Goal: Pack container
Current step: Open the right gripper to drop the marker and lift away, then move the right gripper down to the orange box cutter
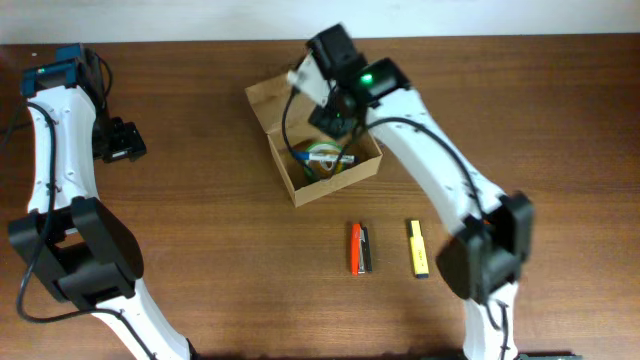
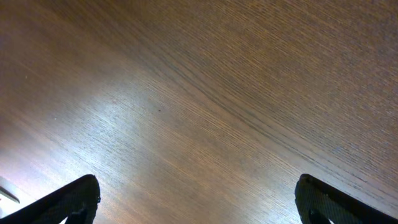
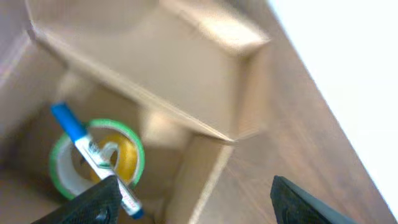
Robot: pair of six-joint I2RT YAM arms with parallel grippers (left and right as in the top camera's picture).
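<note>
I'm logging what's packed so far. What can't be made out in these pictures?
- Overhead: the right gripper covers part of the box inside.
- Overhead: the orange item and yellow item on the table are too small to identify.
- Right wrist: motion blur hides the pen print.
- Left wrist: the left gripper is cut off by the bottom edge.

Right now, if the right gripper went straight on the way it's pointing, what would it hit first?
Probably the cardboard box: the open right gripper points at its side wall, with the pen and tape roll off to one side. Depth is unclear.
</note>
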